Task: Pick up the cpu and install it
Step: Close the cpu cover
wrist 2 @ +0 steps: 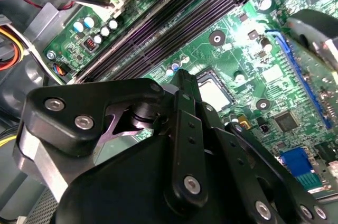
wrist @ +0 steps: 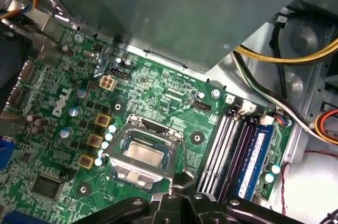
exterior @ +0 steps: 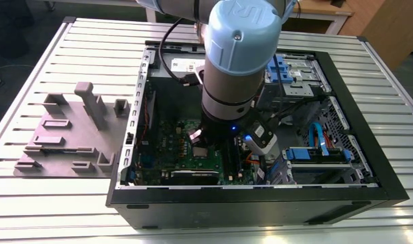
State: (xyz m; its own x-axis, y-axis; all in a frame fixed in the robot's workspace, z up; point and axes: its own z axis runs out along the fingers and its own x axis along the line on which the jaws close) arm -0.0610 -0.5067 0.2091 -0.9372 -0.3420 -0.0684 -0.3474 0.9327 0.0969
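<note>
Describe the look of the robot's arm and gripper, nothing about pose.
In the exterior view the arm is a thick silver-grey tube with a rounded pale blue joint cap carrying an embossed logo, and a black cable runs alongside it. A small blue light glows low on the wrist. In the second wrist view the gripper is matte black, built of linked plates joined by silver screws and pins.

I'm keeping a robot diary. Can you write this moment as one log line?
arm: inside computer case | gripper: above motherboard | cpu: in socket frame | grey tray: outside case
</note>
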